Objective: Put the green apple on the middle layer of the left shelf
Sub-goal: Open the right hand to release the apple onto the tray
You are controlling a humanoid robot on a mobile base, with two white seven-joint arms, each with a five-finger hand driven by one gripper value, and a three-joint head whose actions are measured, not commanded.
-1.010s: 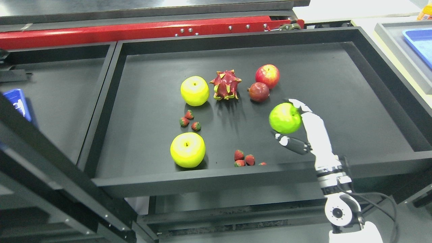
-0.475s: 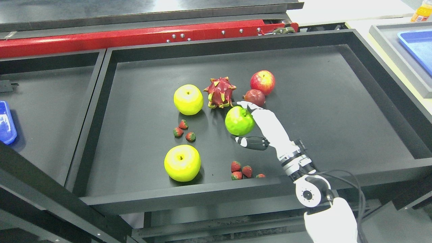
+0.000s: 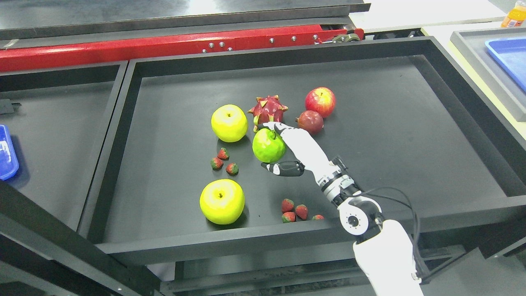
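The green apple (image 3: pixel 268 146) hangs over the middle of the black tray (image 3: pixel 411 123), just in front of the dragon fruit (image 3: pixel 268 110). My right hand (image 3: pixel 267 146) is shut on it, with the white fingers (image 3: pixel 287 133) over its top and right side and the dark thumb (image 3: pixel 285 168) below it. The right arm comes in from the lower right across the tray's front rim. The left shelf's tray (image 3: pixel 61 123) lies to the left, beyond a black divider. My left arm does not show.
Two yellow apples (image 3: pixel 229 122) (image 3: pixel 222 200), a red apple (image 3: pixel 320 101), a dark red fruit (image 3: pixel 310 121) and small strawberries (image 3: pixel 224 160) (image 3: pixel 295 210) lie in the tray. A blue object (image 3: pixel 6 152) sits at the far left. A red beam (image 3: pixel 164 43) runs behind.
My right hand has carried the green apple leftward, from the tray's right part to in front of the dragon fruit. The camera also shifted between the earliest frame and the later ones.
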